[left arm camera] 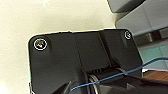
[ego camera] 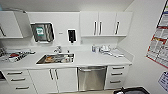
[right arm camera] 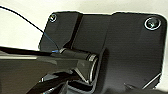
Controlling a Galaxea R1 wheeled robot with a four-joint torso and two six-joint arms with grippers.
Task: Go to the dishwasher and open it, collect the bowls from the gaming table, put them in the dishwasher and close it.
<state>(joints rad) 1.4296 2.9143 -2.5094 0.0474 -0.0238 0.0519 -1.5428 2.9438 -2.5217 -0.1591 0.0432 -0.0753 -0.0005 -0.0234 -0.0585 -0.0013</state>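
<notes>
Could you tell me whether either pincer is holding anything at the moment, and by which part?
That cannot be told. The dishwasher stands shut under the counter, untouched.

An office kitchenette: white cabinets (ego camera: 106, 23), a steel sink (ego camera: 55, 59) in the tabletop (ego camera: 95, 59), a built-in dishwasher (ego camera: 91, 78), wall posters (ego camera: 160, 40).

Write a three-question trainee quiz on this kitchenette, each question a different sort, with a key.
1. True or false: the dishwasher door is shut.
2. Which sits directly left of the dishwasher? A) a drawer stack B) white cabinet doors C) a fridge
3. Fill in: the sink is set into the white ____.

Key: 1 true. 2 B. 3 counter.
</notes>
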